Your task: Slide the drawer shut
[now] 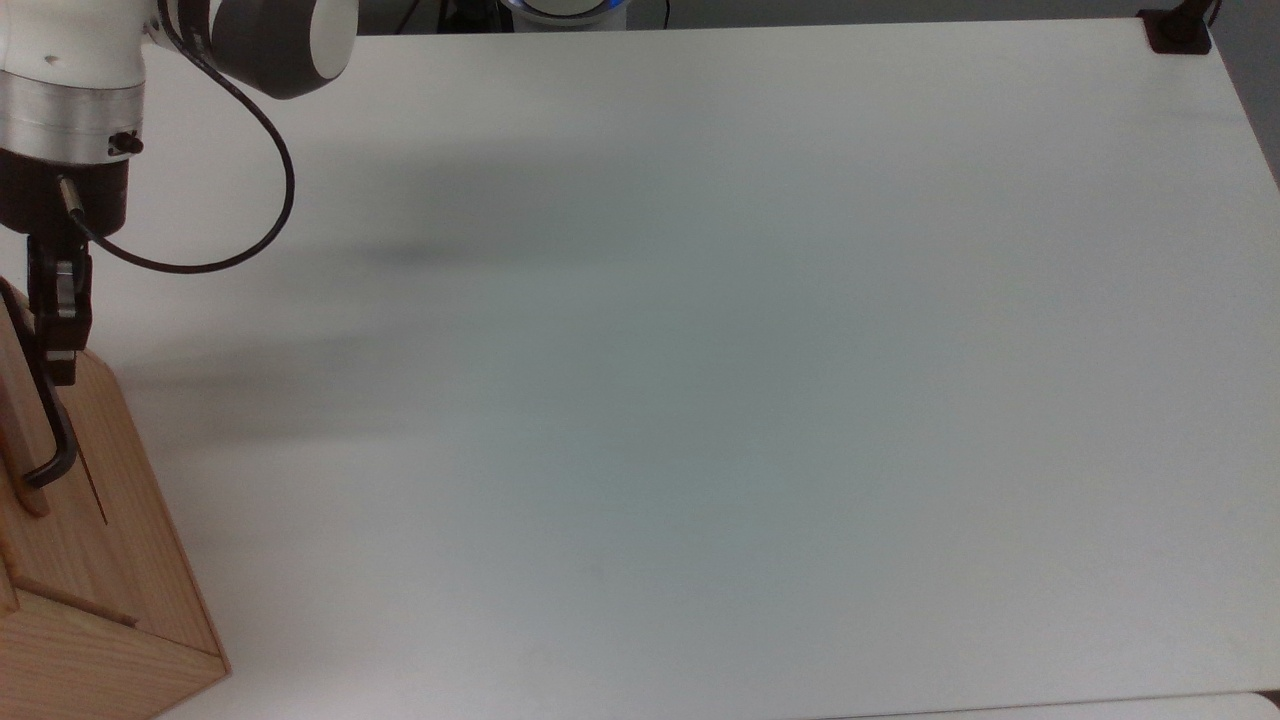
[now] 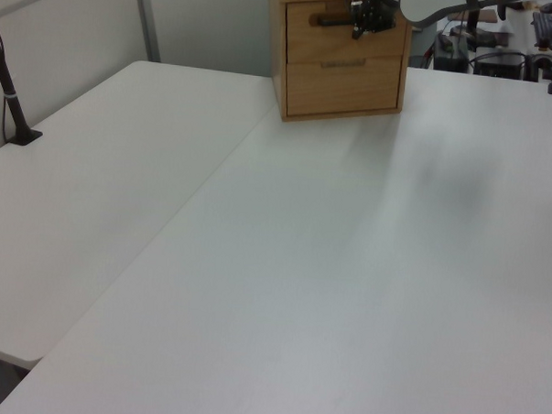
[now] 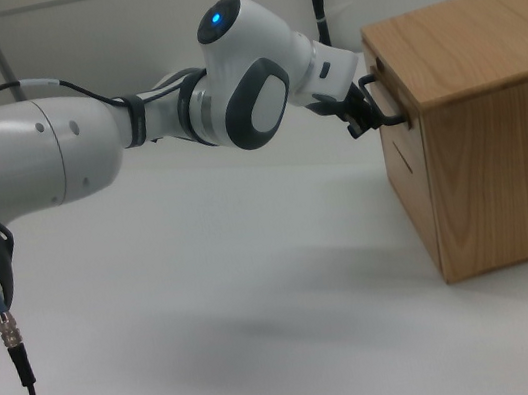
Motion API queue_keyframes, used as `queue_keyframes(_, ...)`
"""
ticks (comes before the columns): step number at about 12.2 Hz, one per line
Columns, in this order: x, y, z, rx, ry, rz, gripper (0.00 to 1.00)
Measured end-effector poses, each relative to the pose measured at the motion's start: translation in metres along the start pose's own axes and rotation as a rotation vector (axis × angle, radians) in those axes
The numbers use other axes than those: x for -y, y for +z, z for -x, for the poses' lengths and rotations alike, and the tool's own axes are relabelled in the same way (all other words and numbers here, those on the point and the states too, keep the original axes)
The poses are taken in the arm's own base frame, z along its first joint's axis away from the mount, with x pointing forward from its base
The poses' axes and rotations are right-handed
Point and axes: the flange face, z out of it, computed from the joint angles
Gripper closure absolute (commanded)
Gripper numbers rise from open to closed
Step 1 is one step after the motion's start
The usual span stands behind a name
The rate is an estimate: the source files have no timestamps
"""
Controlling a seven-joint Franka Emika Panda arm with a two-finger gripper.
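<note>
White tabletop (image 1: 700,400), bare apart from a pine cabinet (image 3: 502,168) at the top view's left edge. Left view shows both drawer fronts; the drawer (image 2: 343,31) is the upper one, sitting flush with the casing. Right view shows the cabinet side-on, with the black handle (image 3: 385,101) sticking out. Jaws (image 1: 57,345) are at the handle bar, touching it; can't tell whether they're apart or clamped. Arm (image 3: 131,128) reaches across roughly level in the right view, wrist angled at the drawer front, black cable (image 1: 240,190) looping off the wrist.
</note>
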Motion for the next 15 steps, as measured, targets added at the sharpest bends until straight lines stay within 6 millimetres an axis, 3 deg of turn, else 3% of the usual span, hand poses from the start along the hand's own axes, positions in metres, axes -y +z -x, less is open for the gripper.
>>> queue_keyframes(6, 0.004, -0.005, 0.001, 0.001, -0.087, -0.008, 0.89)
queue_keyframes(7, 0.017, -0.019, 0.008, 0.023, -0.134, -0.015, 0.87)
queue_keyframes(10, 0.055, -0.069, 0.062, 0.264, -0.353, 0.069, 0.69)
queue_keyframes(12, 0.071, -0.102, 0.105, 0.416, -0.543, 0.112, 0.41)
queue_keyframes(14, 0.075, -0.125, 0.133, 0.527, -0.742, 0.123, 0.00)
queue_keyframes(15, 0.073, -0.135, 0.148, 0.590, -0.875, 0.112, 0.00)
